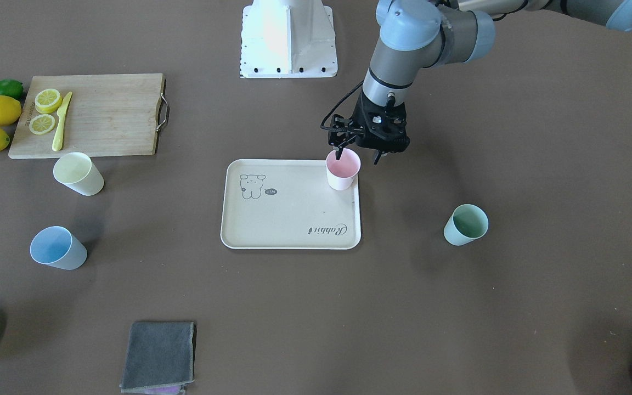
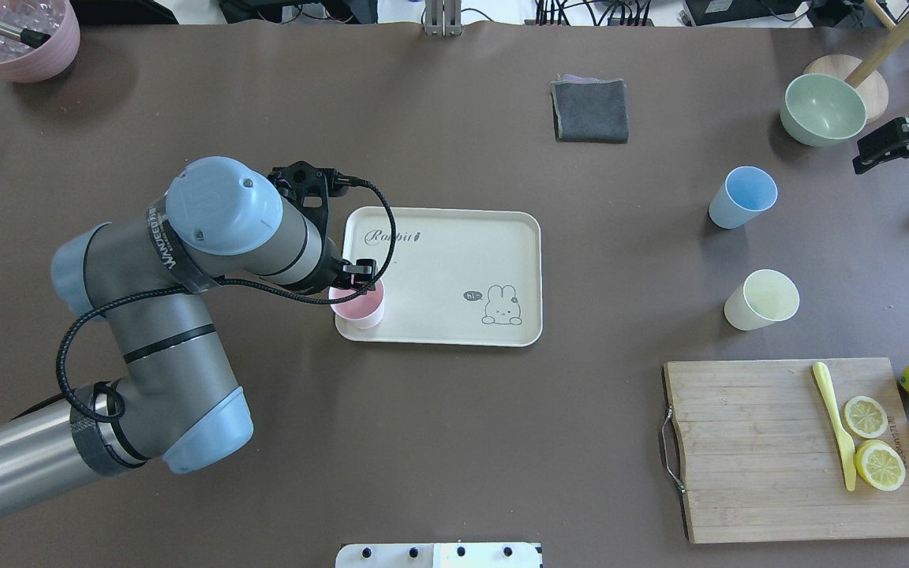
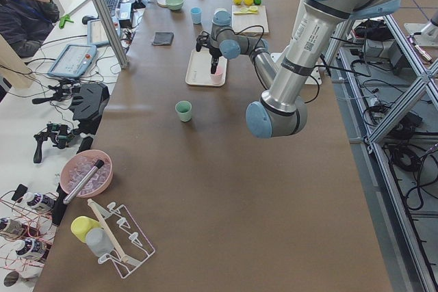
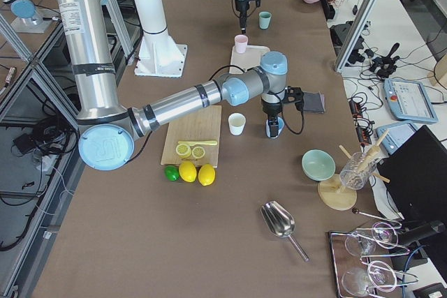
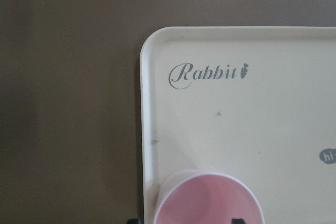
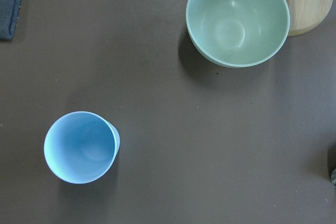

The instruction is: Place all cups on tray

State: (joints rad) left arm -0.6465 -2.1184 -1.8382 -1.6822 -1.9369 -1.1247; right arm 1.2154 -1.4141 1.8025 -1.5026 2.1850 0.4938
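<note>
On the tray's [image 1: 288,219] near left corner, seen from overhead, you have the pink cup [image 1: 343,170] standing, the left gripper [image 1: 357,156] spread astride its rim, clamping nothing. One of four is done; mint cup [image 1: 466,224], blue cup [image 1: 57,248] and yellow cup [image 1: 79,174] remain on the table. The right gripper's [image 2: 900,142] jaws stand open.

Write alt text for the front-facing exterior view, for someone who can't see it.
The left pincer hangs open at the rim of the pink cup, which stands in a corner of the cream tray. The yellow cup, blue cup and green cup stand on the brown table, off the tray; a cutting board with lemon slices lies nearby.
</note>
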